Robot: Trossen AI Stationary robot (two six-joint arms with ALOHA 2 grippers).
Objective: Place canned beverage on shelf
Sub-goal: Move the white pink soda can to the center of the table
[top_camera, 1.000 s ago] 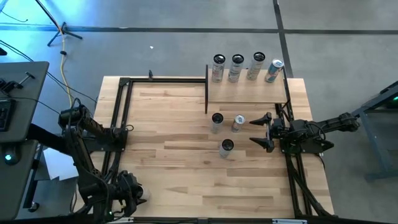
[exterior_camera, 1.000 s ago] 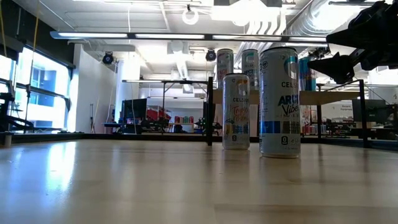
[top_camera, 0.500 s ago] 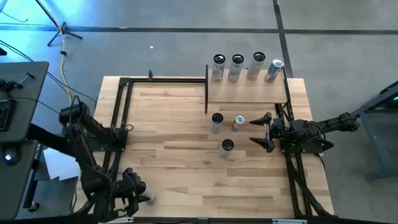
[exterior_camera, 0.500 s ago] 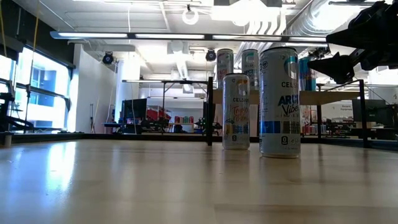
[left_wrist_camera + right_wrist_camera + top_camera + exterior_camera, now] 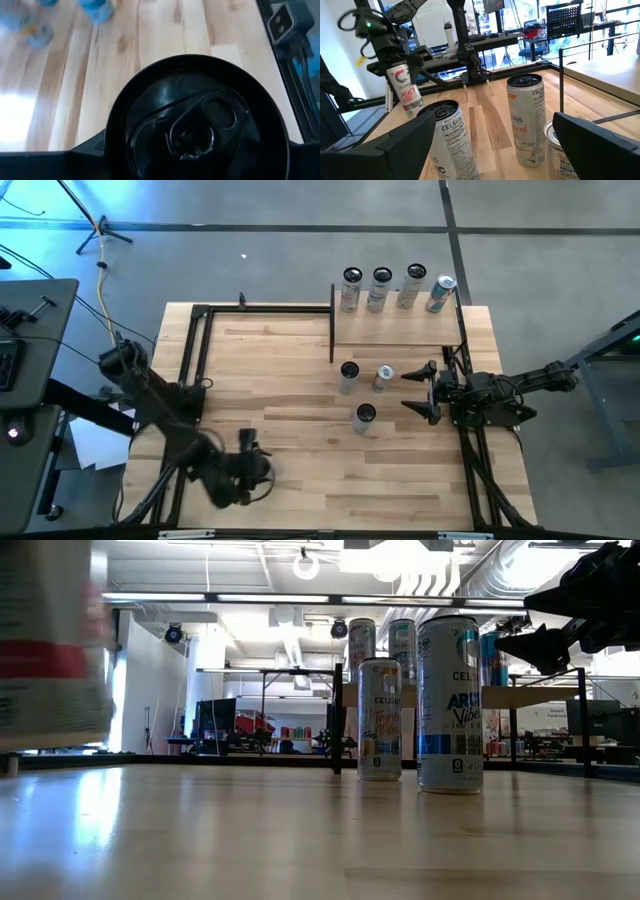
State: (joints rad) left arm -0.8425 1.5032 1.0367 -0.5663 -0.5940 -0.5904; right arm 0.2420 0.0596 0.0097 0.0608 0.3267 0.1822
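Can (image 5: 402, 89), labelled in red and white, is upright in the left claw (image 5: 245, 465) near the front of the bench (image 5: 300, 395), left of centre. The claw is closed on its sides. From the left wrist, the dark lid and pull tab fill the view between the fingers. In the low view this can shows as a large blur at the left edge, with its base clear of the bench top.

Farther in and to the right, three more cans stand upright on the bench, apart from one another. The front can (image 5: 364, 417) is nearest. The white can (image 5: 348, 375) and the silver-top can (image 5: 384, 377) stand side by side behind it. From the right wrist, the front can has a white label and a dark lid, and the white can carries pale orange lettering.

The right claw (image 5: 420, 392) hangs just right of these three, above the bench and level with the gap between the front can and the silver-top can. Its fingers are spread wide and it holds nothing.

The shelf (image 5: 400, 332) stands at the far right of the bench on thin black posts. Four cans stand in a row along its back edge: three white ones (image 5: 381, 288) and a blue can (image 5: 440, 293) at the right end, which looks tilted.
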